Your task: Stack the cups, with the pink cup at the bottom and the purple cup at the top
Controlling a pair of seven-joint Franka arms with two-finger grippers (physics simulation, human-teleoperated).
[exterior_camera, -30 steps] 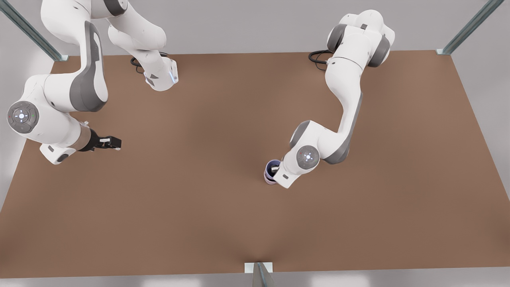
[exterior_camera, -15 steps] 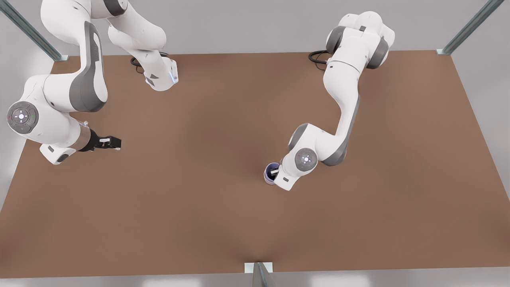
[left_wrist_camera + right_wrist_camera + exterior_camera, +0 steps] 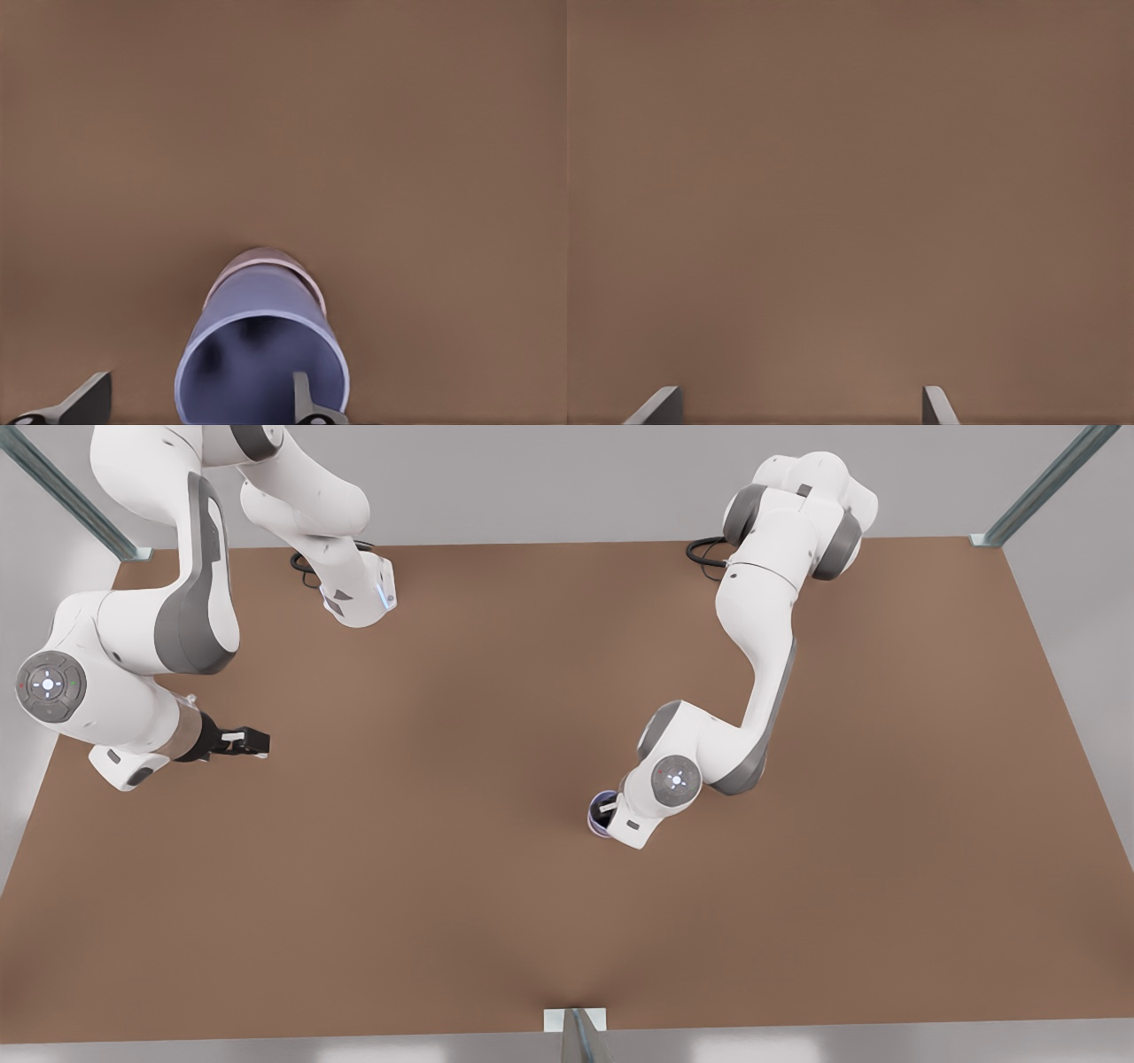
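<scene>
two franka arms stand over a brown table. the arm on the front view's right carries the left gripper, lowered onto the stacked cups near the table's middle; the arm on the front view's left carries the right gripper, which waits above bare table, well apart from the cups. the right gripper's jaws are spread with nothing between them. the purple cup sits upright inside the pink cup, whose rim shows as a thin pale band around the purple wall. the left gripper's jaws are spread and straddle the purple cup's wall: one finger reaches down inside the cup mouth, the other stands outside, apart from the wall. in the front view the cups peek out just beside the wrist.
</scene>
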